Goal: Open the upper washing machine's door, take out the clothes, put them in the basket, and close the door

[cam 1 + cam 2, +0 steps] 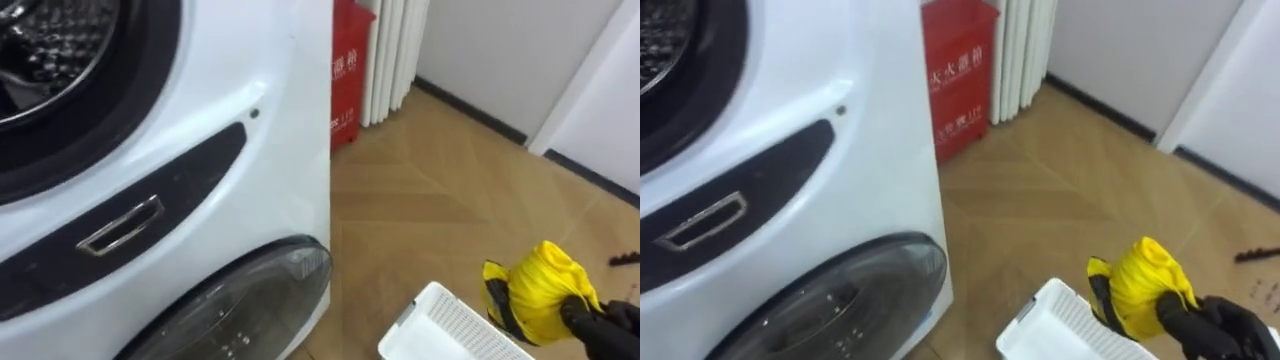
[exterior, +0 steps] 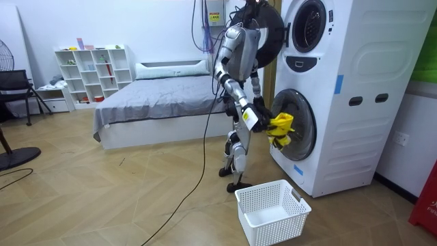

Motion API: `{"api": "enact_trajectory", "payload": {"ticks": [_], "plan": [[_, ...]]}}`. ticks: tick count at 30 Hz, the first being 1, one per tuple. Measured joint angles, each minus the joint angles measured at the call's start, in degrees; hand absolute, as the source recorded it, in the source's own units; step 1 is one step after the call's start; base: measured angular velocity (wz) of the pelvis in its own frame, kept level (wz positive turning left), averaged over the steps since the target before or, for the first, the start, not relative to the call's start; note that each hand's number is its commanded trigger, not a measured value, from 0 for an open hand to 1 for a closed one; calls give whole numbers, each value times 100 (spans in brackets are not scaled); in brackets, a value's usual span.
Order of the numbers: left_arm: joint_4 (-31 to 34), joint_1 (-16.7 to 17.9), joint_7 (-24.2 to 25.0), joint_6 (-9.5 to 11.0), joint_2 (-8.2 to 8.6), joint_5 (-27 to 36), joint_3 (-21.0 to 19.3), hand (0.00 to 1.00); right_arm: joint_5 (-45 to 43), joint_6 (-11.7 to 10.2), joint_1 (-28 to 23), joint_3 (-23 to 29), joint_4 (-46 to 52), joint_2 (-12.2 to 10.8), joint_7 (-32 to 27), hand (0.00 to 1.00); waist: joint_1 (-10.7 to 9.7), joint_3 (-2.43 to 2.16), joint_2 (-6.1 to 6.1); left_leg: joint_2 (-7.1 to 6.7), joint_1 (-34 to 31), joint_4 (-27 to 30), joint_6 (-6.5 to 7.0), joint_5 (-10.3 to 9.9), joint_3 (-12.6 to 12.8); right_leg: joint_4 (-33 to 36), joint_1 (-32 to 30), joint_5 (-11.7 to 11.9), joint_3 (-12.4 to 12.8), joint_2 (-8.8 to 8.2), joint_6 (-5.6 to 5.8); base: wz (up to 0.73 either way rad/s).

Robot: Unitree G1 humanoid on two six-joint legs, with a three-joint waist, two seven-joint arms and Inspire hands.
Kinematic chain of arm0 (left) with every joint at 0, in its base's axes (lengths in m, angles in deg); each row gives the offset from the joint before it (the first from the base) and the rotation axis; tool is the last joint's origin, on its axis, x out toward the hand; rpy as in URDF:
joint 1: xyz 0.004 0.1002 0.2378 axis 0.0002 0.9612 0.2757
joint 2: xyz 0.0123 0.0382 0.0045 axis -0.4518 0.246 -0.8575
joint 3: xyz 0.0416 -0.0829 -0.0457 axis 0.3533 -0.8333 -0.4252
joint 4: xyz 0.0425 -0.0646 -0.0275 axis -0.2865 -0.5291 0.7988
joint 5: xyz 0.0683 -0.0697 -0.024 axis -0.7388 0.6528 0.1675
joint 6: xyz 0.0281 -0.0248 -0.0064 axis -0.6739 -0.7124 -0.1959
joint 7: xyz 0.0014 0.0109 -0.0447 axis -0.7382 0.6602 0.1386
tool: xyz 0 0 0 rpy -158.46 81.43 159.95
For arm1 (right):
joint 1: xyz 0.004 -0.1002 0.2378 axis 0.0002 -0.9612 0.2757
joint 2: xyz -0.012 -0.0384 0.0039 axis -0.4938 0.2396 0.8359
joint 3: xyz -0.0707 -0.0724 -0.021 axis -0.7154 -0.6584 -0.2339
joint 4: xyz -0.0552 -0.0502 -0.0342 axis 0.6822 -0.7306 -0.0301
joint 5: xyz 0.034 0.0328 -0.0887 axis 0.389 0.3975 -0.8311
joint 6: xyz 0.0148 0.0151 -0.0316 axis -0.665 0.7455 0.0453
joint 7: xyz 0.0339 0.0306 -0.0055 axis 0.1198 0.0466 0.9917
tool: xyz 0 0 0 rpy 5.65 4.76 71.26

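My right hand is shut on a bunched yellow garment at the lower right of the eye views, also seen as a hand and a garment. It hangs above the far corner of a white laundry basket. In the room view I stand facing the stacked white washing machine, and the yellow garment is held in front of the lower round door. The upper drum is open, its dark door swung out by my head.
The basket stands on the wood floor just before the machine. A red box and a white radiator stand beyond the machine's side. A bed and a white shelf lie behind me.
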Motion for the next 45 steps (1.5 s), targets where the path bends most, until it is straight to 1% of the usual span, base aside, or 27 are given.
{"api": "enact_trajectory", "payload": {"ticks": [2, 4, 5, 6, 7, 8, 9, 10, 11, 12, 13, 14, 15, 17, 18, 20, 21, 22, 26, 29, 30, 31, 32, 34, 39, 45], "plan": [[-18, -47, -5, 12, 6, 195, 238, 0, -24, -145, 326, -204, -479, 4, -226, 100, -3, -7, 90, -38, -150, 14, 9, 5, -251, 86, -187, -6, 52, -13, 5, -12], [-47, -160, -13, 11, 35, 266, 327, 0, -34, -279, 606, -313, -1027, 7, -278, 100, 2, -8, 118, -68, -249, 16, 31, 21, -346, 153, -312, -13, 57, -20, 12, -2], [-39, -239, -13, 23, 41, 291, 340, 0, -43, -289, 728, -373, -1310, 3, -320, 100, 29, -6, 118, -87, -291, 19, 43, 28, -417, 214, -384, -23, 56, -24, 17, 0], [-37, -275, -14, 27, 47, 310, 341, 0, -47, -297, 768, -399, -1428, 4, -323, 100, 35, -6, 119, -93, -307, 22, 51, 34, -420, 233, -404, -29, 54, -26, 18, 7], [-38, -341, -13, 48, 59, 367, 370, 0, -45, -336, 813, -448, -1620, 8, -329, 100, 46, 3, 160, -88, -352, 55, 54, 36, -453, 231, -424, -28, 22, -25, 18, 13], [-24, -410, -12, 53, 71, 403, 451, 0, -36, -384, 867, -476, -1771, 12, -375, 100, 44, 32, 218, -92, -392, 89, 56, 37, -483, 231, -446, -29, -10, -33, 19, 13], [-17, -441, -12, 53, 78, 466, 488, 0, -15, -391, 898, -480, -1829, 12, -411, 100, 46, 39, 254, -98, -424, 108, 56, 37, -492, 232, -475, -32, -11, -41, 24, 8], [-12, -490, -13, 52, 87, 593, 520, 0, 9, -436, 988, -505, -2009, 12, -456, 100, 59, 43, 317, -124, -480, 105, 74, 47, -516, 255, -557, -39, -2, -53, 34, 0], [-15, -515, -14, 58, 89, 710, 522, 0, 9, -487, 1109, -562, -2233, 15, -513, 100, 63, 41, 370, -162, -547, 103, 91, 58, -602, 350, -659, -54, 25, -63, 48, -5], [-12, -531, -14, 63, 90, 786, 527, 0, 7, -507, 1173, -584, -2339, 15, -541, 100, 65, 47, 395, -180, -572, 101, 101, 64, -631, 381, -705, -62, 37, -76, 54, -3], [-23, -561, -19, 65, 108, 964, 571, 0, 15, -533, 1253, -583, -2544, 16, -561, 100, 66, 41, 460, -207, -628, 101, 109, 69, -722, 451, -770, -66, 37, -107, 61, 3], [-21, -594, -30, 81, 125, 1112, 633, 0, 62, -547, 1336, -585, -2747, 17, -610, 100, 67, 46, 478, -255, -653, 94, 145, 104, -800, 542, -824, -103, 37, -135, 69, 7], [-19, -609, -37, 93, 145, 1196, 658, 0, 121, -550, 1383, -585, -2847, 28, -636, 100, 67, 45, 492, -281, -663, 89, 153, 110, -848, 588, -853, -125, 36, -147, 76, 10], [-7, -658, -80, 149, 243, 1413, 754, 0, 350, -584, 1527, -590, -3135, 66, -751, 100, 80, 50, 540, -342, -665, 82, 176, 124, -901, 666, -899, -176, 26, -157, 98, 9], [-7, -671, -84, 155, 255, 1453, 780, 0, 399, -608, 1558, -592, -3187, 66, -773, 100, 80, 51, 544, -358, -666, 82, 186, 130, -906, 695, -912, -187, 26, -164, 106, 7], [14, -700, -85, 173, 261, 1591, 854, 0, 522, -735, 1655, -753, -3408, 95, -865, 100, 93, 52, 554, -404, -688, 104, 209, 143, -952, 778, -958, -213, 16, -206, 123, 8], [13, -708, -89, 180, 260, 1634, 854, 0, 547, -758, 1658, -799, -3444, 98, -876, 100, 92, 52, 554, -415, -695, 109, 220, 150, -968, 800, -968, -218, 4, -219, 130, 15], [11, -720, -91, 181, 265, 1660, 857, 0, 569, -759, 1661, -833, -3493, 98, -882, 100, 99, 42, 571, -444, -736, 114, 247, 166, -1019, 827, -1002, -231, -22, -252, 143, 13], [-15, -727, -92, 183, 303, 1667, 856, 0, 665, -761, 1717, -864, -3619, 94, -1049, 100, 270, 57, 656, -514, -894, 117, 321, 213, -1020, 851, -1167, -199, -22, -320, 194, 7], [-31, -704, -97, 187, 307, 1713, 858, 0, 667, -772, 1751, -879, -3732, 83, -1162, 100, 358, 58, 657, -550, -958, 113, 340, 224, -1045, 924, -1249, -209, -27, -351, 213, 6], [-35, -691, -98, 188, 315, 1713, 865, 0, 667, -797, 1755, -882, -3740, 83, -1175, 100, 377, 57, 659, -557, -973, 108, 344, 227, -1049, 929, -1266, -211, -28, -357, 215, 8], [-39, -680, -100, 207, 315, 1713, 957, 0, 666, -851, 1772, -913, -3781, 83, -1200, 100, 388, 56, 660, -568, -995, 106, 350, 231, -1077, 934, -1279, -214, -50, -374, 219, 15], [-39, -690, -100, 247, 319, 1711, 1018, 0, 665, -909, 1773, -930, -3812, 82, -1215, 100, 379, 57, 659, -578, -1014, 107, 360, 239, -1126, 937, -1280, -225, -100, -402, 221, 18], [-28, -692, -100, 314, 322, 1712, 1058, 0, 699, -934, 1810, -920, -3812, 87, -1248, 100, 382, 57, 657, -593, -1048, 102, 373, 246, -1155, 932, -1300, -232, -113, -421, 232, 13], [-47, -661, -101, 325, 322, 1704, 1071, 0, 660, -946, 1902, -904, -3700, 92, -1506, 100, 387, 59, 653, -606, -1058, 88, 374, 245, -1172, 930, -1304, -246, -125, -439, 248, 2], [-72, -573, -102, 327, 322, 1703, 1069, 0, 454, -955, 1836, -862, -3209, 167, -1918, 100, 351, 71, 623, -608, -1057, 94, 376, 248, -1193, 950, -1306, -263, -154, -453, 241, 2]]}}
